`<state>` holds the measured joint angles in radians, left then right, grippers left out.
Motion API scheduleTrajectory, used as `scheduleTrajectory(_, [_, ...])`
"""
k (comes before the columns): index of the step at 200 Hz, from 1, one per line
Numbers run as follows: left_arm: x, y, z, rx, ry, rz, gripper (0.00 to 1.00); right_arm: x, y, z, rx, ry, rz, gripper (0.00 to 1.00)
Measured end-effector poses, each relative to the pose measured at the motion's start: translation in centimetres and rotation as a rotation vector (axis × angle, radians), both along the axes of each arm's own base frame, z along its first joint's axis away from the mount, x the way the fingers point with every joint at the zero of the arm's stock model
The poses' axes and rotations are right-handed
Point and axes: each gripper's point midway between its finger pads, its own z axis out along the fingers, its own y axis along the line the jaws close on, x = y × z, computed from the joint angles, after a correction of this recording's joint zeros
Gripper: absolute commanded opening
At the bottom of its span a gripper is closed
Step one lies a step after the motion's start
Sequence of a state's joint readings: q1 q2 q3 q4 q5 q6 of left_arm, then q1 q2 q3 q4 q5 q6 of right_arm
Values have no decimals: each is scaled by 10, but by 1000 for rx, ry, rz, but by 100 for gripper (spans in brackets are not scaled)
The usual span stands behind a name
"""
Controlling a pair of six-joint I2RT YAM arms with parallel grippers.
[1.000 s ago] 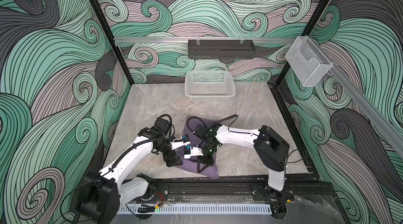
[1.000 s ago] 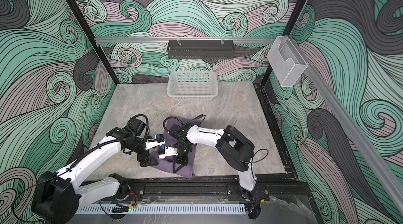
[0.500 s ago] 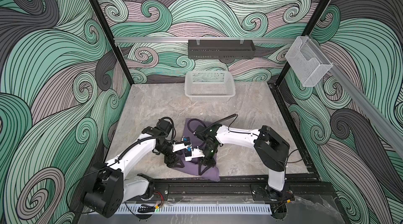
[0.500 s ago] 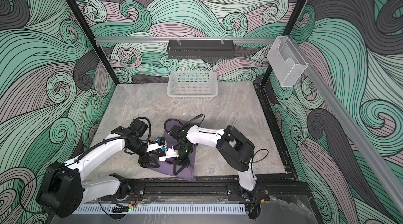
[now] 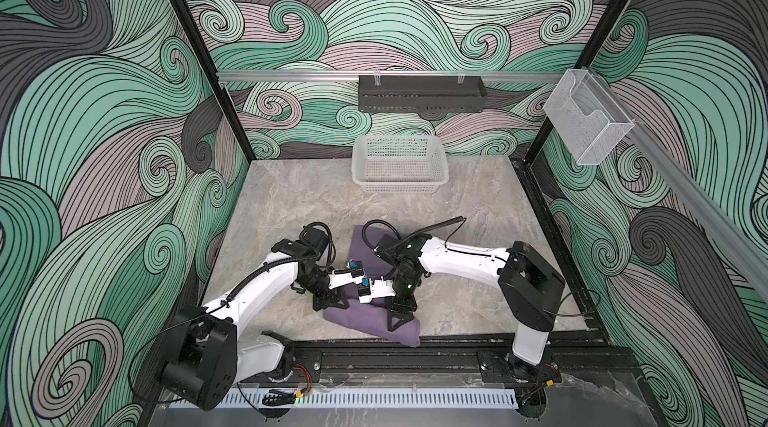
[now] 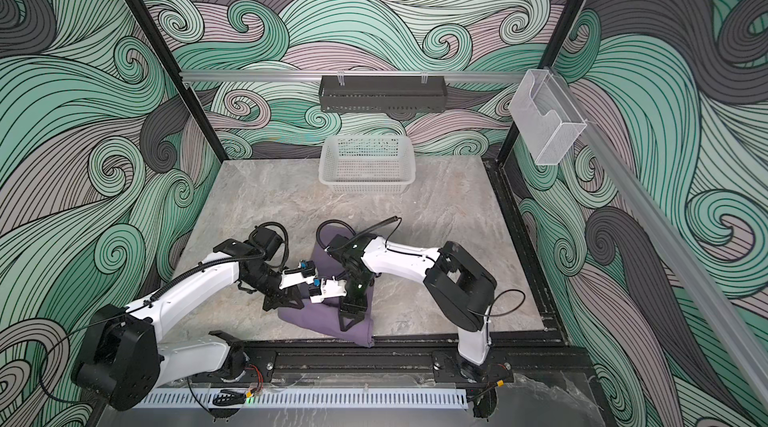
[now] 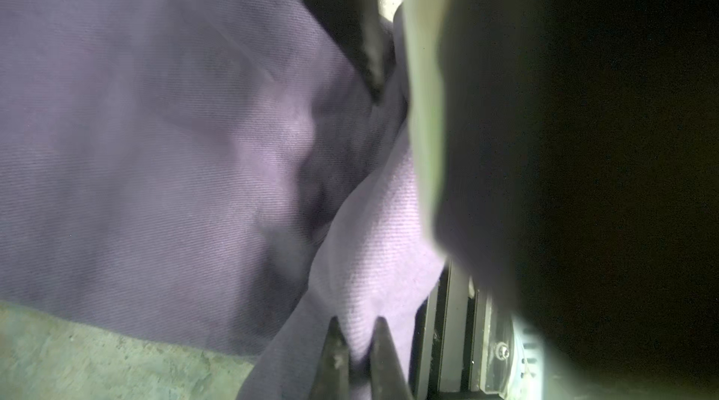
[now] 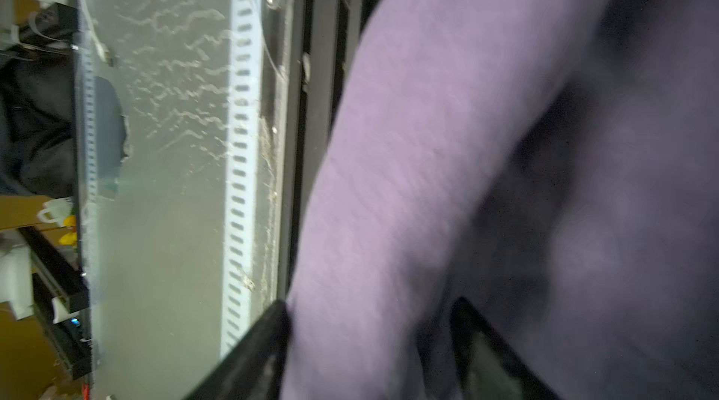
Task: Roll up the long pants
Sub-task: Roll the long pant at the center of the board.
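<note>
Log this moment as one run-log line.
long pants: bunched near front edge of table | left gripper: shut, pinching fabric | right gripper: open, straddling a fold | roll: unfinished

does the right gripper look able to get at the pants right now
Probably yes: the right gripper stands open, straddling a fold of the pants, with nothing in between. The left gripper, shut on the fabric nearby, looks clear of it.

The left arm (image 5: pixel 253 294) and right arm (image 5: pixel 461 261) share white shells and black joint housings. A ribbed black hose (image 5: pixel 266 265) runs along the left; a coiled black cable (image 5: pixel 442 224) loops off the right. White wrist blocks (image 5: pixel 376 290) carry blue tabs (image 5: pixel 355 267). The fingers (image 8: pixel 256 347) are black, seemingly open triangular frames.
</note>
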<state>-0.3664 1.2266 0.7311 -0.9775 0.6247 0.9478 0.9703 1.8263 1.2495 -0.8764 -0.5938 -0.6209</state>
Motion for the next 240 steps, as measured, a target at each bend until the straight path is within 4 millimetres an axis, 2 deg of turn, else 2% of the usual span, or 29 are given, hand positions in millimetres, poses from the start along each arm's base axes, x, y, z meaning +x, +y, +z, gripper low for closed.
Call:
scheduleTrajectory(26, [-12,-1,2,-7,21,-77,0,25,-19,5,-33,-76,-135,99])
scheduleTrajectory(45, [-26,5,-7,37,116,-108,0,54,-15,27,40,-192,-226,99])
scheduleTrajectory(62, [-30,8,-14,75,178,-111,0,64,-13,52,92,-321,-248,99])
scheduleTrajectory(75, [-29,10,-19,101,209,-105,0,62,-13,73,124,-428,-240,99])
scheduleTrajectory(94, [-23,10,-27,144,253,-77,0,47,-11,109,193,-569,-207,99])
scheduleTrajectory(115, [-15,9,-31,179,293,-39,0,19,-11,147,290,-679,-169,99])
scheduleTrajectory(130, [-6,6,-32,196,307,-7,0,-3,-9,161,331,-727,-143,99])
scheduleTrajectory(148, [6,1,-31,209,309,29,0,-30,-4,151,315,-765,-98,99])
scheduleTrajectory(179, [26,-3,-33,259,341,84,0,-72,1,94,203,-885,29,99])
scheduleTrajectory(191, [31,-3,-37,286,362,99,0,-82,4,80,186,-933,63,99])
scheduleTrajectory(211, [35,0,-46,338,400,121,0,-88,10,75,196,-974,66,99])
scheduleTrajectory(240, [33,4,-57,399,467,145,0,-84,21,75,234,-1002,16,99])
